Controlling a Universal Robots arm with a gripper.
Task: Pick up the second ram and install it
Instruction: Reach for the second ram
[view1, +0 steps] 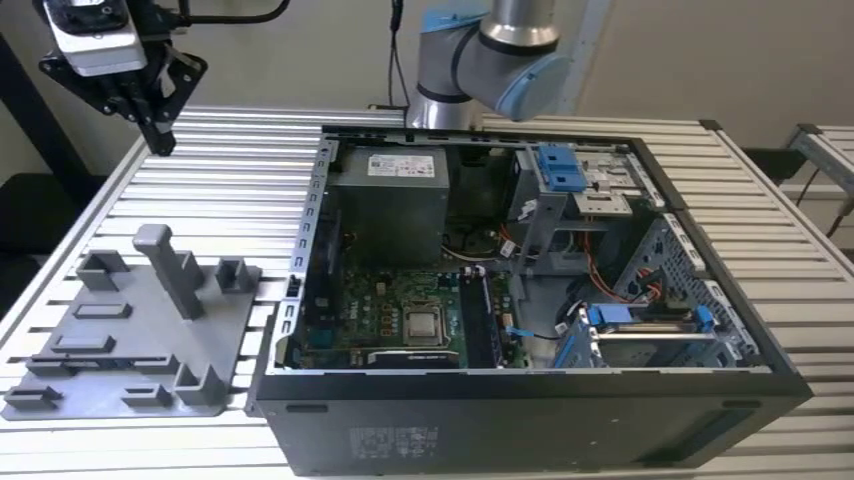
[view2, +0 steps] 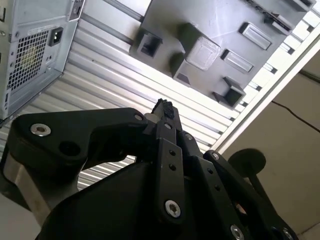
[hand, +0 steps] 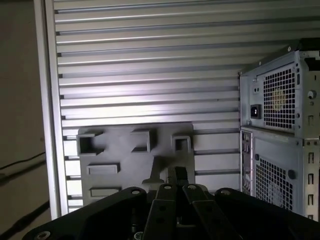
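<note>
You had a slatted aluminium desk (view1: 747, 190), a plain pale wall (view1: 721, 60) behind it, and brownish floor (hand: 20, 100) past its edge in the first wrist view.

Black gripper (view1: 163, 143), grey tray (view1: 134, 345), green motherboard (view1: 380, 290), black case (view1: 534, 420), ribbed silver table (view1: 787, 230).

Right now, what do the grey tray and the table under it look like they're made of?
Grey tray: probably plastic with a matte finish; it is a uniform dull grey, with moulded posts and no glints.
Table: likely aluminium with a satin finish; its pale silver grooved slats catch bright streaks of light.
</note>
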